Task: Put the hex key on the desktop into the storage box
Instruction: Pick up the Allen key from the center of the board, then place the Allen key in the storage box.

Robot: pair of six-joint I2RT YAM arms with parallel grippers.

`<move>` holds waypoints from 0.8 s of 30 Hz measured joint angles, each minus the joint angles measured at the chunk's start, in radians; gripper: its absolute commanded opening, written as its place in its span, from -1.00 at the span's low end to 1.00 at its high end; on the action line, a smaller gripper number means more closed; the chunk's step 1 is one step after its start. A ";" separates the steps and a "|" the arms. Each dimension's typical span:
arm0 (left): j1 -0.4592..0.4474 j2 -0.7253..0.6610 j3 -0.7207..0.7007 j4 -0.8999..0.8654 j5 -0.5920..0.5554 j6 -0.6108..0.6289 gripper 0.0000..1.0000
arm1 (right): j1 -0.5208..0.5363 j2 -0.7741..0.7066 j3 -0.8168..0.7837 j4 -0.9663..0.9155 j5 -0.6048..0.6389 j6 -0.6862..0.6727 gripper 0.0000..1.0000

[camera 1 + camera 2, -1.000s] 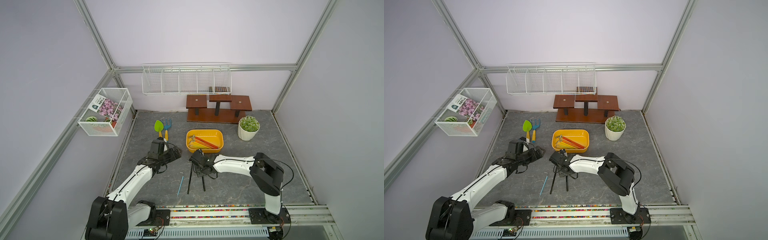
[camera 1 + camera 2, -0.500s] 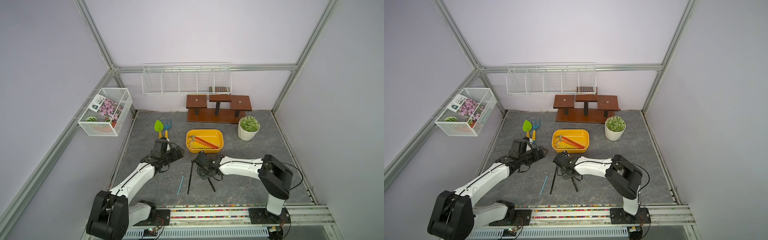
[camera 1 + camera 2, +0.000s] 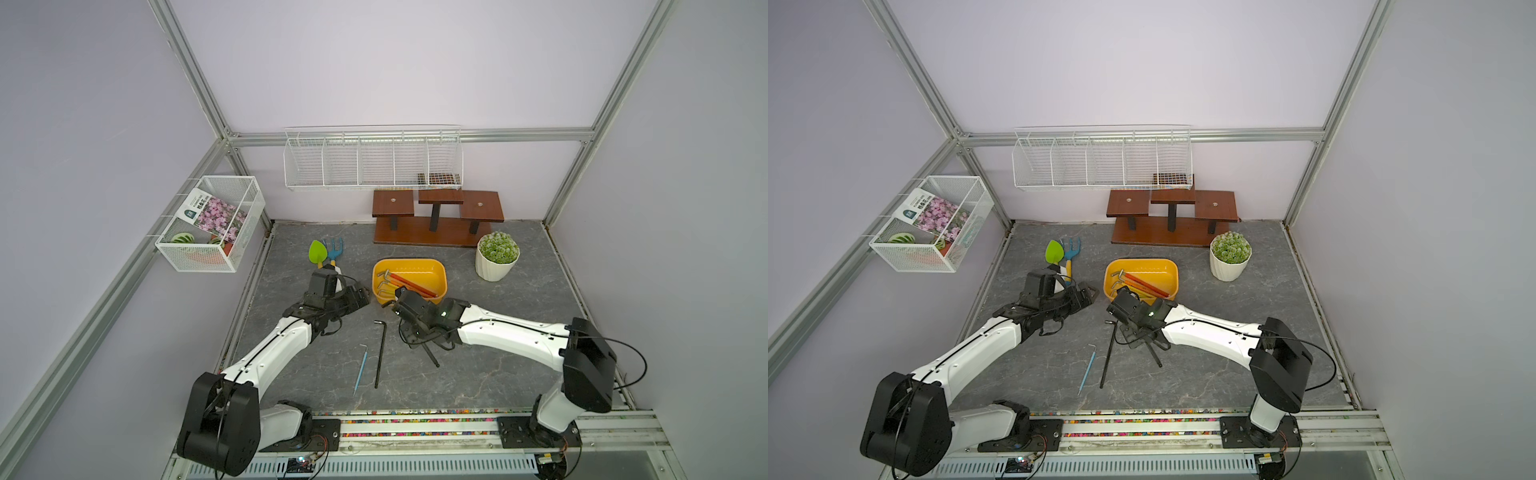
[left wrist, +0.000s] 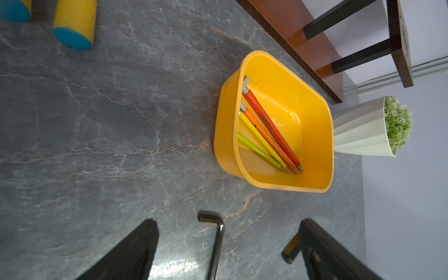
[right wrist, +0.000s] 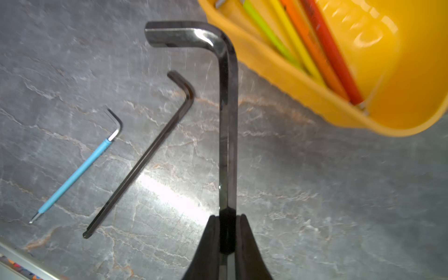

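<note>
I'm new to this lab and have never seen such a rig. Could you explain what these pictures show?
Two white robot arms stand on a rail at the edge of a dark marbled desktop. Each arm ends in a two-fingered gripper. Two pictures look down on the whole scene from above, and two come from cameras on the arms' wrists. The right gripper is shut on a thick black hex key, held beside the yellow storage box, which already holds coloured hex keys. The left gripper is open and holds nothing. A thin black hex key and a blue hex key lie on the desktop. Behind are a potted plant, a wooden stand and garden tools.
</note>
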 measured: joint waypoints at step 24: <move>0.044 0.097 0.040 0.018 -0.017 0.037 0.91 | -0.276 0.244 0.434 -0.009 -0.189 -0.410 -0.93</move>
